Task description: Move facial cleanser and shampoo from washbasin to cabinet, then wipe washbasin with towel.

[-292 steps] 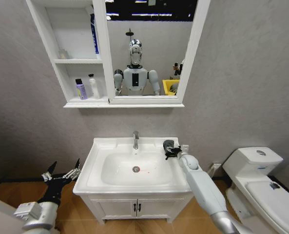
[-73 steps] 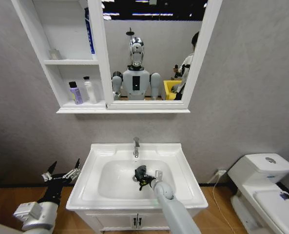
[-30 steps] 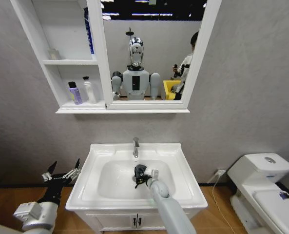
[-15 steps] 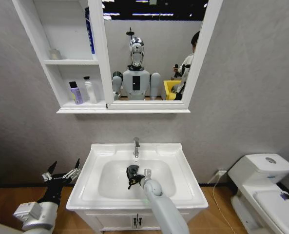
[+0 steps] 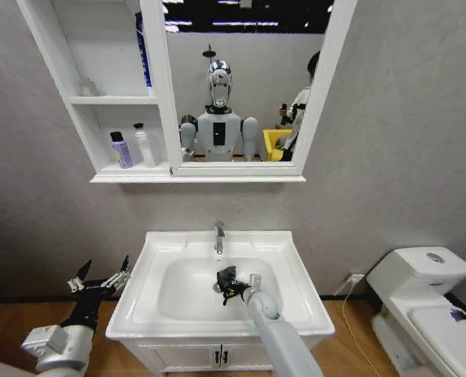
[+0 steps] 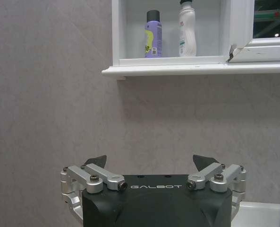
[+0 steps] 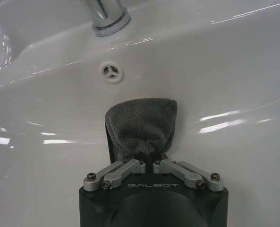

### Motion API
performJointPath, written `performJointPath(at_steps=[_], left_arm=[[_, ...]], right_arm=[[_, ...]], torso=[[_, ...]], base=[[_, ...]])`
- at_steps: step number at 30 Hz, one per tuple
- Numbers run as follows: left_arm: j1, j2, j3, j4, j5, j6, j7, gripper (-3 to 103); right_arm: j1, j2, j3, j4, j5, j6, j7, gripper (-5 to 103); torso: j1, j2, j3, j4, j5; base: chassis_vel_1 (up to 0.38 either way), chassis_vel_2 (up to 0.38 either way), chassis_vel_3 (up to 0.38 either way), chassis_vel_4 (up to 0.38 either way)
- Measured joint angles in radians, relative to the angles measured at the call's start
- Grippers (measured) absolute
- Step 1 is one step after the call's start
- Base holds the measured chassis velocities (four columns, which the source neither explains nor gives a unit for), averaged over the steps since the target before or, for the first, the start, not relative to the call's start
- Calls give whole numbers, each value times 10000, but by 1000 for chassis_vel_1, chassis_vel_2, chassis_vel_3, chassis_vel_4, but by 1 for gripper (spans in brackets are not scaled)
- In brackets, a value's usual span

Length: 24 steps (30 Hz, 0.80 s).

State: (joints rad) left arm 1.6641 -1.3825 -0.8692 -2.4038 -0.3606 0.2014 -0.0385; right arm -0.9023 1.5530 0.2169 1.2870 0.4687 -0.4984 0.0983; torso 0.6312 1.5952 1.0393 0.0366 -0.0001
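The towel (image 7: pixel 142 124) is clamped in the closed right tool (image 7: pixel 147 163) and pressed against the washbasin (image 7: pixel 224 71) bowl; the left tool (image 6: pixel 151 163) is held wide open, empty, beside the washbasin.

Grey textured wall (image 5: pixel 398 118); wooden floor (image 5: pixel 12 326); white toilet (image 5: pixel 429 294) at right.

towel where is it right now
The towel is pinched in the right pincer down inside the washbasin bowl, just in front of the chrome faucet.
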Motion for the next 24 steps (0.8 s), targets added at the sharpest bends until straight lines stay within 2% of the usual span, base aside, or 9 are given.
performJointPath(at_steps=[4,8,24], left_arm=[[0,0,0,0,0,0,0,100],[0,0,0,0,0,0,0,100],[0,0,0,0,0,0,0,100]], right_arm=[[105,471,-208,-385,-401,113,-105,2],[102,522,-257,-406,-498,122,-127,2],[-372,-740,619,552,56,28,51,2]], torso=[[0,0,0,-1,-1],[0,0,0,0,0],[1,0,0,0,2]], base=[[0,0,0,0],[0,0,0,0],[0,0,0,0]])
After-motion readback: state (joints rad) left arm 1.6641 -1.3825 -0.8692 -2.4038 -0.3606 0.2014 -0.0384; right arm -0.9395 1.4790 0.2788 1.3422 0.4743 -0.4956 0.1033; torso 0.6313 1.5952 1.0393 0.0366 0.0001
